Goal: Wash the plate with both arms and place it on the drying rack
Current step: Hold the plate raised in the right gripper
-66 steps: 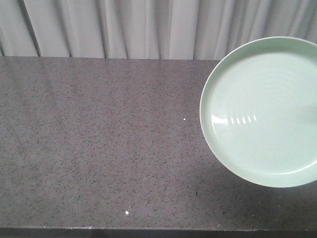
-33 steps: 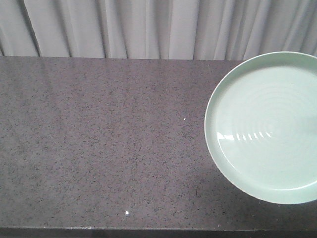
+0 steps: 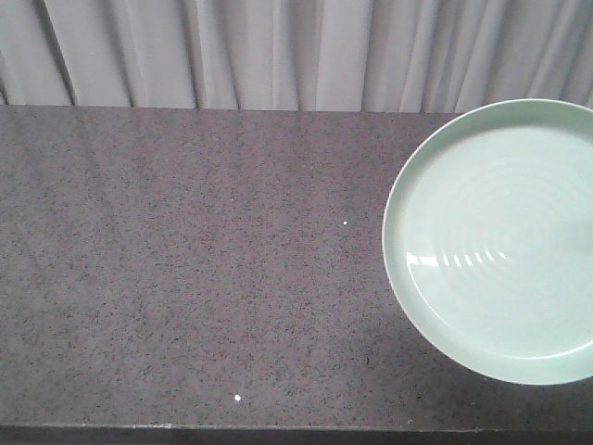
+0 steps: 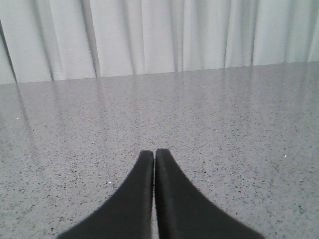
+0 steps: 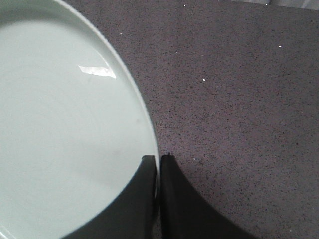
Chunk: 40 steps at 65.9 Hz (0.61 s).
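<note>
The pale mint-green plate point(image 3: 496, 241) sits at the right side of the front view, its right part cut off by the frame edge, over a dark speckled stone surface point(image 3: 185, 260). Faint concentric rings show in its middle and a row of small light reflections lies across its lower left half. A soft shadow falls on the surface along the plate's left and lower rim; whether the plate touches the surface there cannot be told. The right tool point(image 5: 158, 158) is clamped on the plate's rim: in the right wrist view one dark jaw lies over the inner side of the rim and the other just outside it, with the thin pale edge pinched between them. The left tool point(image 4: 154, 153) holds nothing, its two jaws pressed together tip to tip above a bare stretch of the same surface. A pleated grey-white curtain point(image 3: 232, 51) hangs behind the far edge of the surface. Two tiny white specks point(image 3: 346, 222) dot the stone left of the plate.
</note>
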Motion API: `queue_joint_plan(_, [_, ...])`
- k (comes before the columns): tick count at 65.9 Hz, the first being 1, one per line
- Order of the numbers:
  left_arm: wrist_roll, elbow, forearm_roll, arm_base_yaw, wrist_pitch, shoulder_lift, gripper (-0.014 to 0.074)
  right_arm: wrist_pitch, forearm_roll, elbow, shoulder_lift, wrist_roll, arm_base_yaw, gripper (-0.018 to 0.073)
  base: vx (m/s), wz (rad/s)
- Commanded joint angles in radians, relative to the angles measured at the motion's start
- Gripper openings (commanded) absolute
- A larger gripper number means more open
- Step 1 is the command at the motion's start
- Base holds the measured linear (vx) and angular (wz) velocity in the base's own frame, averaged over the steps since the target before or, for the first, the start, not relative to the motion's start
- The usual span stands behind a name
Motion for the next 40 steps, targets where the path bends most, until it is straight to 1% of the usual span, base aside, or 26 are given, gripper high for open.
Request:
queue_joint_plan(1, [-0.004, 0.025, -0.008, -0.008, -0.076, 0.005, -0.0006, -0.066, 0.008, -0.023, -0.004, 0.001, -0.006, -0.0003, 0.00, 0.00])
queue_joint_plan(40, [-0.004, 0.025, -0.008, -0.008, -0.076, 0.005, -0.0006, -0.066, 0.012, -0.023, -0.004, 0.001, -0.006, -0.0003, 0.00, 0.01])
